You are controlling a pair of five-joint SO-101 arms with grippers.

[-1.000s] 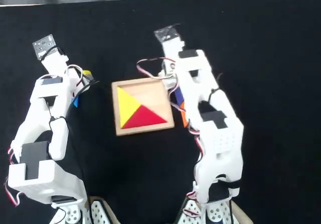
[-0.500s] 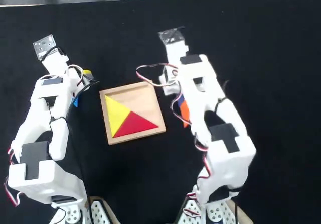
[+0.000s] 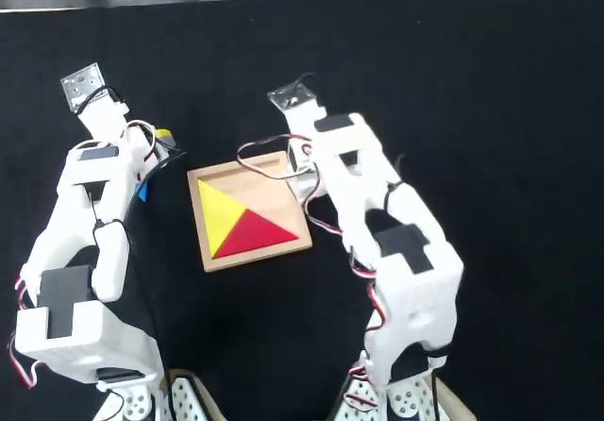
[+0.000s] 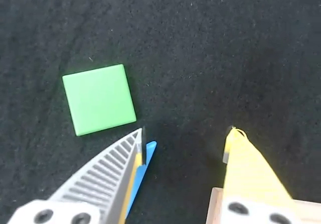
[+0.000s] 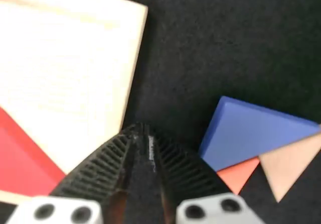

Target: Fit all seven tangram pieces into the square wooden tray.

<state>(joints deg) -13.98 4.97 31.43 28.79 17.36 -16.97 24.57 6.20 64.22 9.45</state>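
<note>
1. The square wooden tray lies on the black table between the two arms, turned a little askew to the table's edges
2. Two pieces sit inside it: a yellow triangle on the left arm's side and a red triangle along the near side; they meet along one slanted edge, and the rest of the tray floor is bare wood
3. The left tool hangs over the table just outside a corner of the tray, its jaws spread wide with nothing between them; one finger is grey and ribbed, the other yellow
4. A green square lies flat on the table just beyond the grey fingertip, apart from the tray
5. A light blue piece pokes out from under the grey finger; most of it is hidden, so I cannot tell its shape
6. The right tool has its two dark ribbed fingers pressed together and grips nothing; the tips sit low, just beside the tray's outer edge on the side away from the left arm, and I cannot tell whether they touch the rim
7. Near that tool, outside the tray, three pieces lie together on the table: a dark blue piece, an orange piece showing at its lower edge, and a pale triangle that meets both
8. In the high view the right arm leans forward over the tray's far right corner
</note>
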